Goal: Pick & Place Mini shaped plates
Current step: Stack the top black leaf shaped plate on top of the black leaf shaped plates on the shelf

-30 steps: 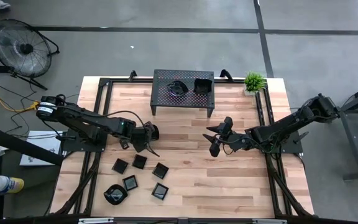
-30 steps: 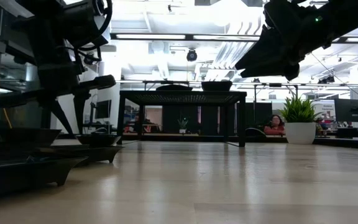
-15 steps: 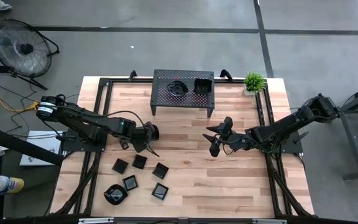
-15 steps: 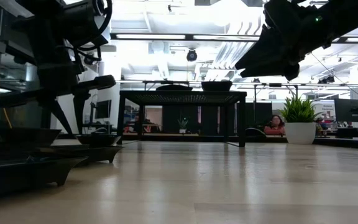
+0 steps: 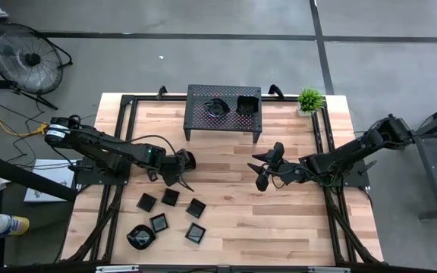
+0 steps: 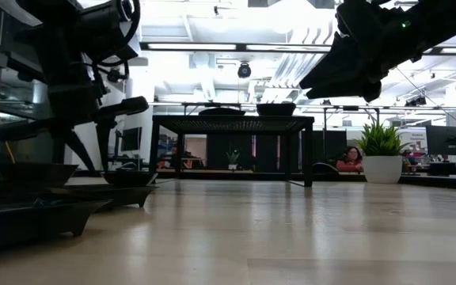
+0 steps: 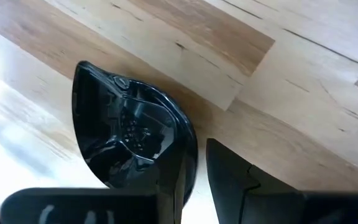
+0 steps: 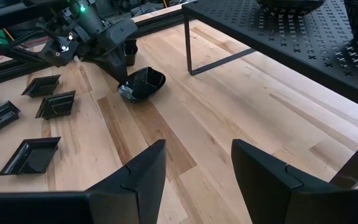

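Observation:
My left gripper (image 5: 180, 167) is at the table's left middle, pointing steeply down, part open around the rim of a glossy black leaf-shaped mini plate (image 8: 143, 84). Near the front left, several more mini plates (image 5: 171, 196) lie flat on the wood. Two others (image 5: 217, 106) sit on top of the black perforated rack (image 5: 224, 121) at the far middle. My right gripper (image 8: 197, 155) hangs open above the table's right middle, with nothing between its fingers, facing the left arm. My left gripper straddles the leaf-shaped plate's rim (image 7: 188, 155), one finger (image 7: 173, 193) inside the hollow and the other finger (image 7: 235, 180) outside the wall. The fingers come from above, slanting down. The plate sits tilted; whether it is clear of the wood I cannot tell.
The rack stands on legs (image 8: 188, 56) at the far middle, with bare wood between the two arms in front of it. A small potted plant (image 5: 309, 98) is at the far right corner. Black frame rails (image 5: 120, 152) run along the table's sides.

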### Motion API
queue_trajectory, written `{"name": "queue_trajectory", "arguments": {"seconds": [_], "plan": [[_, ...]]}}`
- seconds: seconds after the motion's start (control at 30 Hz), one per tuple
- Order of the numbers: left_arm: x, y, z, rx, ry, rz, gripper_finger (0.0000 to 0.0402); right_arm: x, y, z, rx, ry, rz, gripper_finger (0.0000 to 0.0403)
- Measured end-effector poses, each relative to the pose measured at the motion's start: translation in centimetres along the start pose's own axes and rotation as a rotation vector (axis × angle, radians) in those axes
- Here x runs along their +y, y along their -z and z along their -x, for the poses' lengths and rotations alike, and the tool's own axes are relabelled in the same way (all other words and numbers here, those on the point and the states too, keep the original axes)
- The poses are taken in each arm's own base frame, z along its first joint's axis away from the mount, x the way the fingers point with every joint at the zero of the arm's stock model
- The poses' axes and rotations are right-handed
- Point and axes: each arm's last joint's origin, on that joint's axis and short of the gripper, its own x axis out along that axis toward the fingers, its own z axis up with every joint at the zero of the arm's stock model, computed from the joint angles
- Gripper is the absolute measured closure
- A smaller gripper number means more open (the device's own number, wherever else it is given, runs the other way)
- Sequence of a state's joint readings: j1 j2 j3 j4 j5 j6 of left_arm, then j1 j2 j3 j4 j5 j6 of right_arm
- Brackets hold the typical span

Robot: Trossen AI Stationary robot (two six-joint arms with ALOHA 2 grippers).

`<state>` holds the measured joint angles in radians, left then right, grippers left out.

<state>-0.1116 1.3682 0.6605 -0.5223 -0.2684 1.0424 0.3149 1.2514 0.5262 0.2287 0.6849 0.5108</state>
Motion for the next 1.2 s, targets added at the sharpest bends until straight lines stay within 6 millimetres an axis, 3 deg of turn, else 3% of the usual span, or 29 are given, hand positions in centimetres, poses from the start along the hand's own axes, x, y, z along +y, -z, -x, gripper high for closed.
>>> {"name": "queue_trajectory", "arguments": {"seconds": [1.2], "plan": [[0.48, -0.3, -0.23, -0.012, -0.048, 0.035, 0.0341, -0.02, 0.06, 0.0, 0.006, -0.001, 0.007, 0.0226]]}}
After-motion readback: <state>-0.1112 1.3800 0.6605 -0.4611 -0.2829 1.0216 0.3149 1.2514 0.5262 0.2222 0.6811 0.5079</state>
